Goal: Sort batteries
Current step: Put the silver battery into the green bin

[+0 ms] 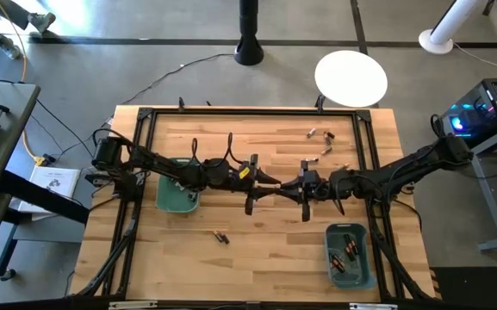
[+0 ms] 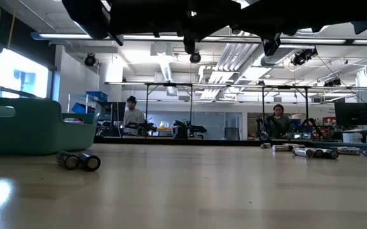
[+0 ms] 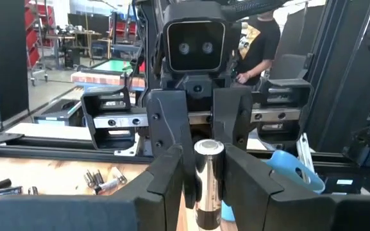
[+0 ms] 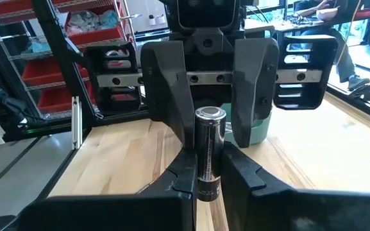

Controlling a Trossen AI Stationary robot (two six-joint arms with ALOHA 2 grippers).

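- The two arms meet over the middle of the counter [image 1: 257, 258], and one battery [image 4: 209, 131] is held in the air between them, clear of the wood.
- The right end effector [image 4: 207, 172] pinches this battery near one end, with its fingers pressed against the sides.
- The left end effector [image 3: 205, 172] faces it with its fingers spread on either side of the same battery. A thin gap shows on one side, so I judge it has no firm grip yet.
- The battery is a small smooth metal cylinder, silvery-grey with a flat shiny cap. It looks stiff and light, and I think also slippery and quick to roll.
- The best hold is across the round body, near the free end, with the pads flat on the sides. A hold on the cap would probably slip off.
- The fingers are dark, hard and wedge-shaped. The counter is pale wood in planks with a black frame around it.
- A teal plastic bin [image 1: 167, 200] stands at the left. A second bin [image 1: 369, 260] at the near right holds dark batteries with orange bands.
- Loose cells [image 1: 321, 135] lie at the far right, and a dark pair [image 1: 220, 236] lies near the middle front.
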